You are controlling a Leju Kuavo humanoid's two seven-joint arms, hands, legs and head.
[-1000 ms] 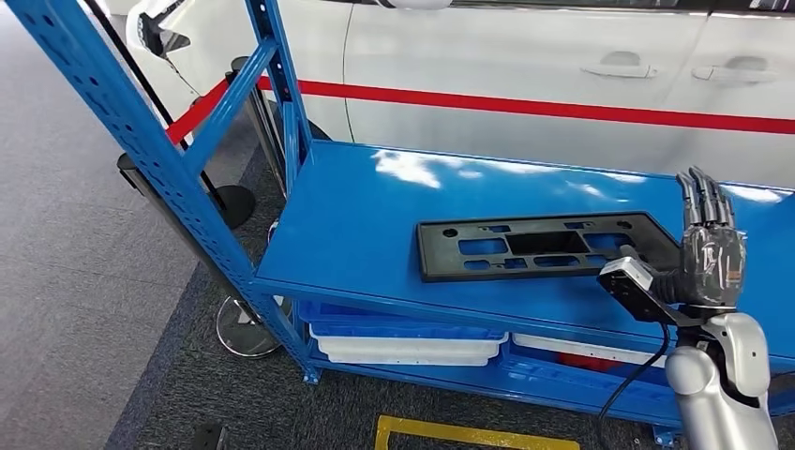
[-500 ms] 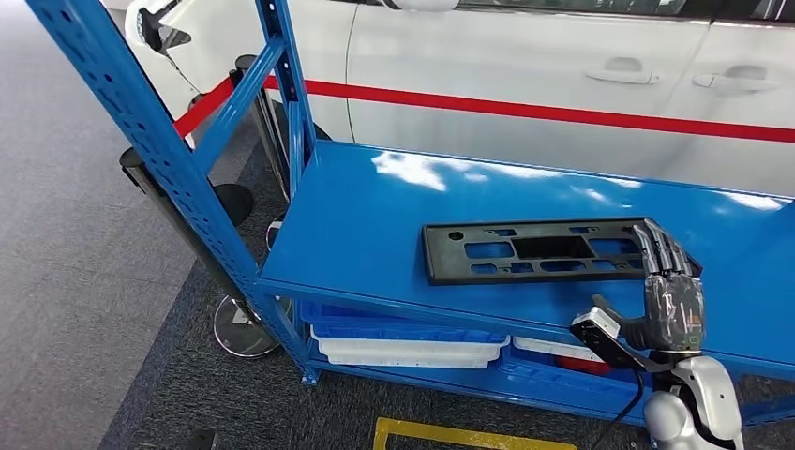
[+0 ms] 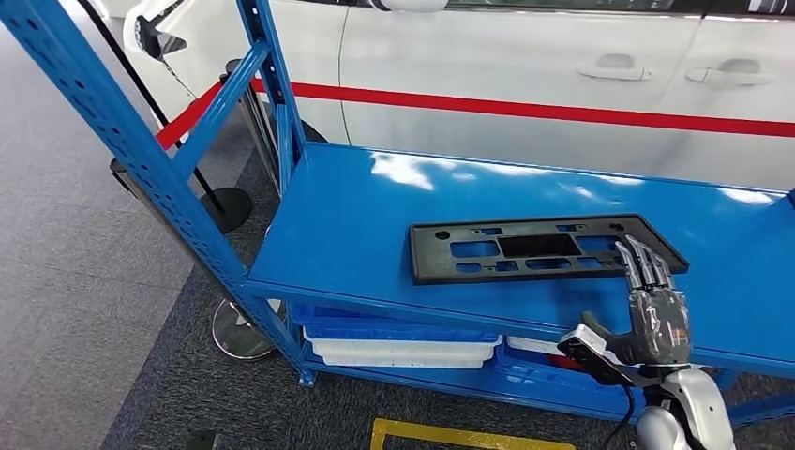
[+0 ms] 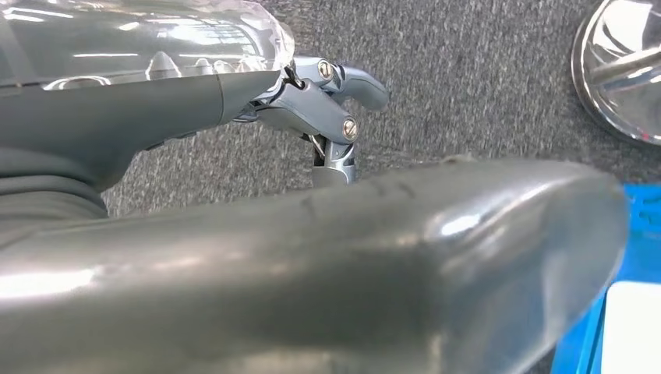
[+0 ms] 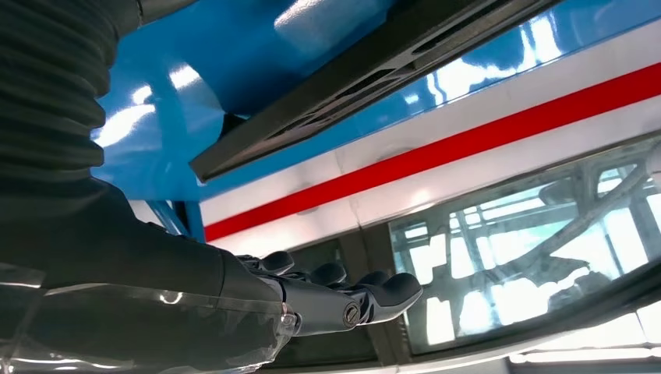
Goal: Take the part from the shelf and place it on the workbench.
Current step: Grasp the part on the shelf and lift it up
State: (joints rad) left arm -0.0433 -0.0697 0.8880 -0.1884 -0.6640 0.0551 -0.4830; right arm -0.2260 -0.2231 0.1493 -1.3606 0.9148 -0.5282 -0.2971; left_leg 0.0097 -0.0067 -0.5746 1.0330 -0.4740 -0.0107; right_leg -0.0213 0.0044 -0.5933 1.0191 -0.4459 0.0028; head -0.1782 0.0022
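The part (image 3: 534, 248) is a long flat black plastic panel with cut-outs, lying flat on the blue shelf top (image 3: 356, 225). My right hand (image 3: 653, 305) is at the shelf's front edge, just in front of the part's right end, with its fingers stretched out and nothing in them. Its fingertips (image 3: 642, 255) reach the part's near right corner; whether they touch it is unclear. In the right wrist view the hand (image 5: 327, 300) is empty and the part (image 5: 366, 74) lies beyond it. My left hand (image 4: 312, 101) hangs over grey carpet, its fingers loosely bent and holding nothing.
A white car stands close behind the shelf, with a red barrier tape in front of it. Blue perforated uprights (image 3: 141, 141) rise at the left. White trays (image 3: 403, 349) sit on the lower level. A chrome stanchion base (image 3: 239, 328) and a yellow floor marking (image 3: 469, 436) lie below.
My right hand has come down and back from beside the part's right end to the shelf's front edge. The part has not moved; the view has shifted slightly.
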